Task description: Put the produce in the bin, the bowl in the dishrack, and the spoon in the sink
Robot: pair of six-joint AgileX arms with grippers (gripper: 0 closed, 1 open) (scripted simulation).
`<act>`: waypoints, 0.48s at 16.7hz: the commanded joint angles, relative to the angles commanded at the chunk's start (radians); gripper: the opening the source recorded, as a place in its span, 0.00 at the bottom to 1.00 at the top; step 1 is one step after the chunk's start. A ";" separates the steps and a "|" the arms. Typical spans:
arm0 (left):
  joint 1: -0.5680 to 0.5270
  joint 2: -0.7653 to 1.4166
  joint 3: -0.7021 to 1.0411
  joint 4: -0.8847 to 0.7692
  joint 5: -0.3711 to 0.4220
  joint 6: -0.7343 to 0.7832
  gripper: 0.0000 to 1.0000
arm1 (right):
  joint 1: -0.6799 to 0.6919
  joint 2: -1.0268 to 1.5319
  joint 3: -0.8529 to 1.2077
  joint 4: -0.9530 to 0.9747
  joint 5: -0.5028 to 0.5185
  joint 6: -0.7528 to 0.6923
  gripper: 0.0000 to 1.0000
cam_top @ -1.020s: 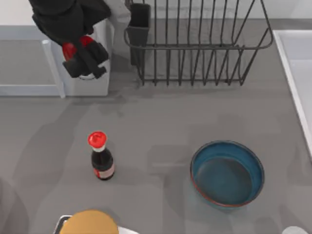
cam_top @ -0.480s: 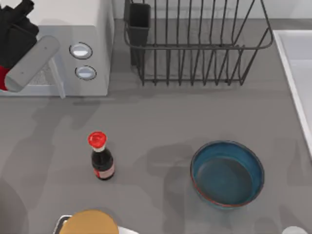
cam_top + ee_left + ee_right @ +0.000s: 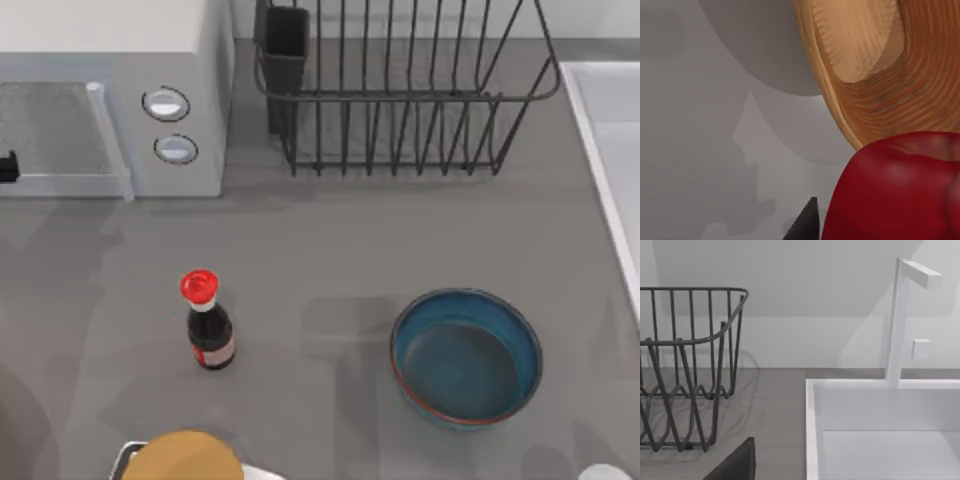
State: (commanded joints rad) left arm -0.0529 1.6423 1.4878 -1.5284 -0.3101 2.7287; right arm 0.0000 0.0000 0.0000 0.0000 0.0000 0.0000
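Left claw (image 3: 875, 220) clamped on the red fruit (image 3: 895, 190), just beside a wooden bin (image 3: 875, 75). Right claw (image 3: 735, 465) parked near the sink (image 3: 880, 410) and dishrack (image 3: 685, 365), fingers impossible to judge. Blue bowl (image 3: 466, 357) resting on the desk (image 3: 320, 260), well apart from either claw.

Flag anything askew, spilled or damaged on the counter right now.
Nothing stands out. The bowl sits upright and empty, the sauce bottle stands capped, and the dishrack is square by the sink. The produce shows red in the left wrist view, next to a wooden bin.
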 joint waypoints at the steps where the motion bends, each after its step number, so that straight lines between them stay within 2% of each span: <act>1: 0.019 -0.001 -0.023 0.001 -0.011 0.072 0.00 | 0.000 0.000 0.000 0.000 0.000 0.000 1.00; 5: 0.081 -0.005 -0.096 0.015 -0.045 0.303 0.00 | 0.000 0.000 0.000 0.000 0.000 0.000 1.00; 8: 0.108 -0.005 -0.124 0.025 -0.058 0.405 0.00 | 0.000 0.000 0.000 0.000 0.000 0.000 1.00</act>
State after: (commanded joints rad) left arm 0.0549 1.6377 1.3639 -1.5038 -0.3679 3.1337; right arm 0.0000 0.0000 0.0000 0.0000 0.0000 0.0000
